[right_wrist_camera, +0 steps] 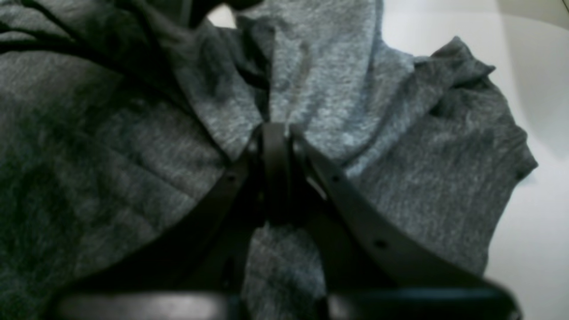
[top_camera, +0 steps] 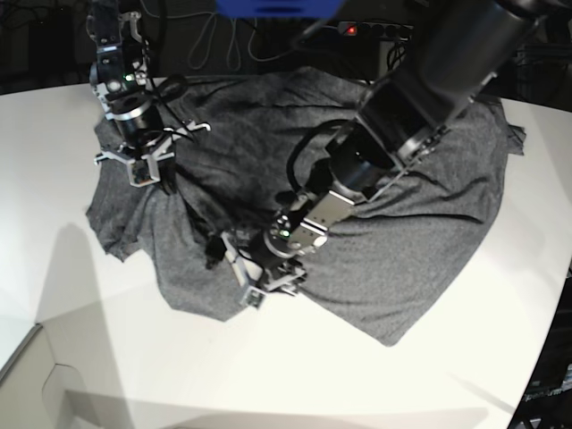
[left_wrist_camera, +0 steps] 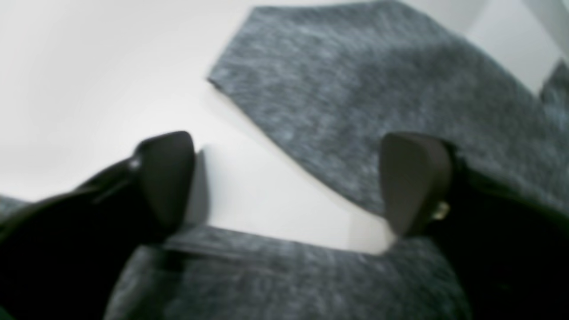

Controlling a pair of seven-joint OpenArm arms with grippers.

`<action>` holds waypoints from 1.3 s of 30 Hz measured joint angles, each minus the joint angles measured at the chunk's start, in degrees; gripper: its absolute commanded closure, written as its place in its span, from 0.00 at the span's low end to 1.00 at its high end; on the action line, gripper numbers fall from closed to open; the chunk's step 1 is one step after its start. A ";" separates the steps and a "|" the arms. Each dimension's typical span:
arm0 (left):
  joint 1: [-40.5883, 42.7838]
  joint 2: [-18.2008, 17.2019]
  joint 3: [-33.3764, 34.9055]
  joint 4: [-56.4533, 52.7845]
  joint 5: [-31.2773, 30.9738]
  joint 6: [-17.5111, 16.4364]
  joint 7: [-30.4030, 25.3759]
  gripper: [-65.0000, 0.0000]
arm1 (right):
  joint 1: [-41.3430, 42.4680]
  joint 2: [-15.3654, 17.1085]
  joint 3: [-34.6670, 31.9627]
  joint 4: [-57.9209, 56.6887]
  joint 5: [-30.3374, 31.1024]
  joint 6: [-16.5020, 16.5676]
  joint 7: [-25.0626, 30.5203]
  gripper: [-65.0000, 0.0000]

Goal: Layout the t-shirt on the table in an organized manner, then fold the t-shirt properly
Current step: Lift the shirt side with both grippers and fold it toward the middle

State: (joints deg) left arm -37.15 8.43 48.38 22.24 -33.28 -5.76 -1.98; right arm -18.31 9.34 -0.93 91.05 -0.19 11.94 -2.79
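Observation:
The heather dark-grey t-shirt point(top_camera: 402, 241) lies crumpled and spread across the white table point(top_camera: 268, 375), reaching from back left to the right side. My left gripper point(top_camera: 255, 286) is low at the shirt's near edge. In the left wrist view it point(left_wrist_camera: 291, 186) stands open, its fingers straddling a patch of bare table point(left_wrist_camera: 275, 204) between two parts of the t-shirt point(left_wrist_camera: 355, 89). My right gripper point(top_camera: 143, 174) is at the back left of the garment. Seen from the right wrist, it point(right_wrist_camera: 275, 129) is shut on a pinch of the t-shirt point(right_wrist_camera: 400, 155), with folds radiating from its tips.
Cables and a power strip point(top_camera: 351, 29) with a red light lie in the dark area behind the table. The table's curved edge point(top_camera: 559, 331) runs along the right. A seam and a lower panel point(top_camera: 36, 366) show at the front left corner.

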 measured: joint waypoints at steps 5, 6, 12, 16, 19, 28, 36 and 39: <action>0.15 0.13 -0.50 0.04 -0.02 -0.02 0.46 0.78 | -0.02 0.04 0.00 0.00 0.00 0.00 0.00 1.00; 0.26 0.15 -1.73 0.02 -0.02 -0.02 0.85 0.86 | -0.02 0.02 0.00 0.00 0.00 0.00 0.00 1.00; 0.44 -0.13 -12.26 -0.37 -0.09 0.02 1.27 1.00 | -0.02 0.02 0.07 0.00 0.00 0.02 0.00 1.00; 1.27 -0.17 -17.31 1.79 -0.09 0.26 1.42 1.00 | -0.15 0.24 0.28 0.00 0.00 0.00 0.02 1.00; 4.42 -0.31 -19.50 9.14 -0.04 0.61 1.90 1.00 | -0.15 0.48 0.39 0.00 0.00 0.00 0.00 0.94; 17.27 -14.49 -28.83 36.98 -0.07 1.29 6.29 0.97 | -0.39 0.52 0.50 1.44 -0.46 0.07 -0.70 0.53; 28.92 -16.28 -54.75 51.63 0.15 0.63 19.08 0.77 | 3.34 0.11 1.68 6.73 -0.39 0.20 -0.87 0.43; 32.74 -16.35 -59.10 54.53 0.24 0.61 22.97 0.73 | 11.50 -0.87 -0.35 1.38 -0.35 -0.04 -6.03 0.43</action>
State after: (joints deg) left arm -4.40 -7.92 -10.72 76.77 -33.04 -5.15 20.99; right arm -6.81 8.47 -1.28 92.42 -0.54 11.90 -8.82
